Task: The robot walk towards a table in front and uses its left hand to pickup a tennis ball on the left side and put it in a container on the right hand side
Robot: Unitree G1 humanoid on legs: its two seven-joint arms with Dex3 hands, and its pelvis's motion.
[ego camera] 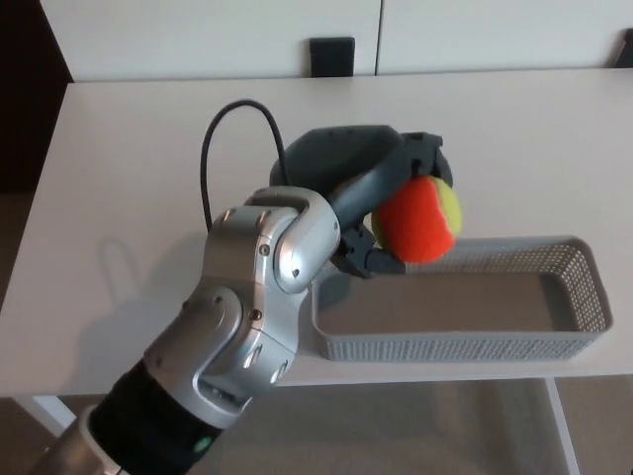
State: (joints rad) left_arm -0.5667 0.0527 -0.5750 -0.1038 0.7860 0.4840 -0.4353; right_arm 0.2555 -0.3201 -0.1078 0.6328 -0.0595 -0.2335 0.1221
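Note:
My left hand [371, 193] is shut on the tennis ball [419, 219], which is orange-red with a yellow-green patch. Dark fingers curl over its top and under its left side. The ball hangs over the far left part of the grey mesh basket [584, 282], which sits at the front right of the white table [119, 178]. The basket's inside looks empty. My silver left forearm [257, 297] comes in from the lower left and hides the basket's left end. My right hand is out of the picture.
A black cable [213, 148] loops up from my left wrist. A small black block [331, 55] stands against the wall past the table's far edge. The table's front edge runs just below the basket, with floor beneath.

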